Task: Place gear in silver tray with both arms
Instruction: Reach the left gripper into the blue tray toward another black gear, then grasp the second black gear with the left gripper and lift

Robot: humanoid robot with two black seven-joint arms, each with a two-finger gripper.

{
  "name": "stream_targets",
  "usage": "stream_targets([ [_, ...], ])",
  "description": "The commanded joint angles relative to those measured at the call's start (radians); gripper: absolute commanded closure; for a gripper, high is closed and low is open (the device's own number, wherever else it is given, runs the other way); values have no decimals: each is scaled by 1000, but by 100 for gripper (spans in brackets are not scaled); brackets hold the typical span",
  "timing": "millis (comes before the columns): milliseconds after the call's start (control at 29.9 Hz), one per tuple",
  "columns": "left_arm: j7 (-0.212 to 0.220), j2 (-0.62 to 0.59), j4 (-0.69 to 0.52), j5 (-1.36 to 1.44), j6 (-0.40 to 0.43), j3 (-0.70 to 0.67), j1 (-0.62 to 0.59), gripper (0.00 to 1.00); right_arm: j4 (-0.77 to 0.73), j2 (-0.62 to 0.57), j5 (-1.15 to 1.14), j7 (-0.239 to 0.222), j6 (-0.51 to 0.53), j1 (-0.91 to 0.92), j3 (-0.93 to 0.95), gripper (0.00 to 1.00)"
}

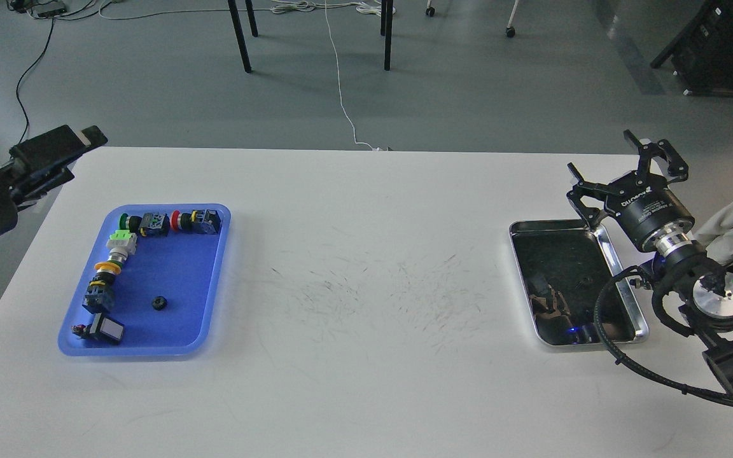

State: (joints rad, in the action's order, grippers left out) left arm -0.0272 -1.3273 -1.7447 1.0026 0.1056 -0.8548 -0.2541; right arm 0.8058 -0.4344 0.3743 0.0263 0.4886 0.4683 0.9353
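Note:
The gear [160, 303] is small and black and lies in the blue tray [214, 280] at the left. The silver tray [621, 280] sits at the right of the table, and its dark bottom reflects my right arm. My right gripper [624, 168] is open and empty. It hangs just beyond the tray's far right corner and points away from me. My left gripper [67, 159] is over the table's far left corner, seen side-on. Its two fingers are wide apart and empty, far from the gear.
The blue tray also holds a row of push-button switches [169, 222] along its far and left sides. The white table [366, 286] has scuff marks in the middle. Chair legs [387, 38] and cables lie on the floor beyond.

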Motion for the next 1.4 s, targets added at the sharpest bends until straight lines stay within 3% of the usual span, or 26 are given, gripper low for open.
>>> stream_targets([
  [0,4,20,1,274,5,92,2,0,1,0,0,1,0,-22,2,7],
  [267,4,63,43,672,2,235,2,0,90,-3,-3,1,0,-57,2,6],
  [568,-10,272,218,1030,-3,252,-10,1,89,0,-8,1,0,-56,-9,6],
  [969,-39,421,320,1143,-26,287,-13,6,93,-3,-8,0,0,-68,-16,6],
  [1370,-51,461,383,1148,-26,289,-13,19,92,-10,-8,0,0,-71,-15,6],
])
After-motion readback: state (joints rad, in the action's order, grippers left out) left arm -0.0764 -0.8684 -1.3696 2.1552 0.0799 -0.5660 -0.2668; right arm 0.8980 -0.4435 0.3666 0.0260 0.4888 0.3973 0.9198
